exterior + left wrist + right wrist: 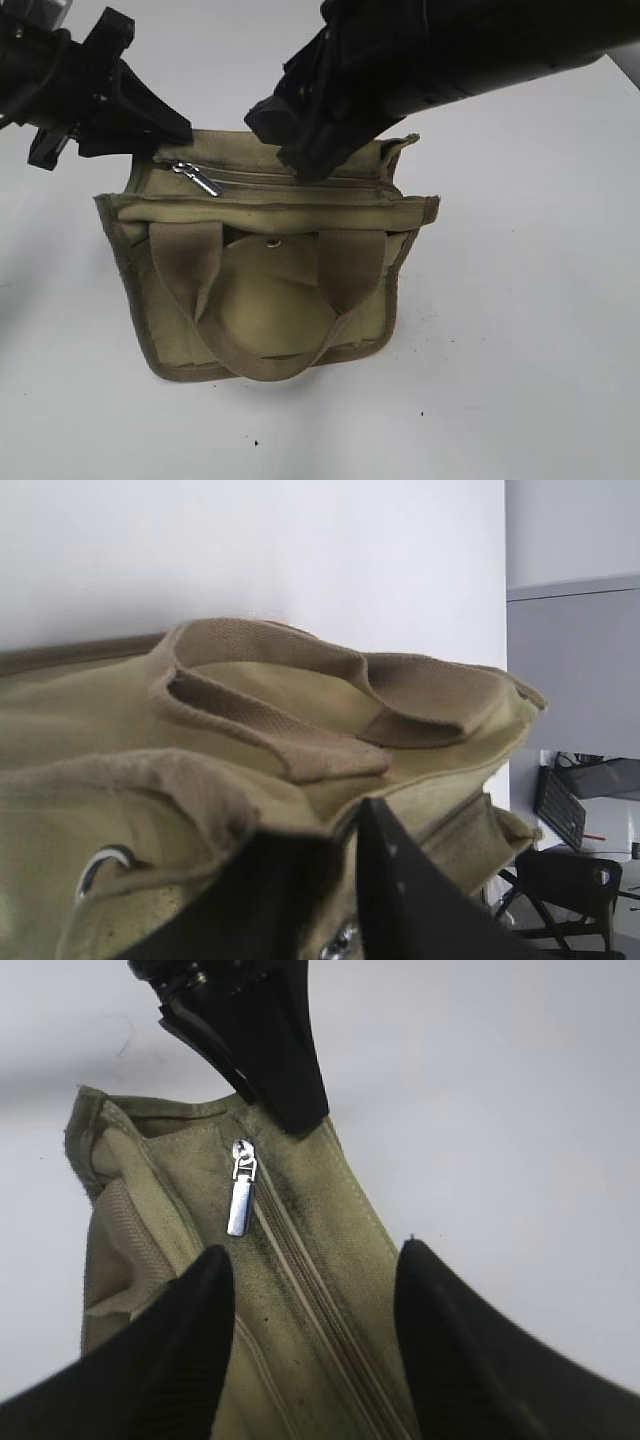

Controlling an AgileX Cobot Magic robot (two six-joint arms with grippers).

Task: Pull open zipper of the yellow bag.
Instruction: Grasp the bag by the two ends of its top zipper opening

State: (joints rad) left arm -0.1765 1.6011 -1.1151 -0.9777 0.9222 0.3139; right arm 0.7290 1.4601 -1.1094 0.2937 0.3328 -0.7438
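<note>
A plain white desk carries the yellow bag, which lies near the middle of the exterior view, its looped handles toward the near edge and its top toward the far side. A few tiny dark specks mark the desk near the bag. The zipper runs along the bag's top, closed along its visible length, with its silver pull tab at the left end.

The left gripper has its fingers pressed against the bag's far-left top corner beside the tab; whether they pinch fabric cannot be told. The right gripper hovers over the zipper line with fingers spread, holding nothing.

In the left wrist view, a grey wall, a dark chair and a keyboard-like object appear beyond the desk.
</note>
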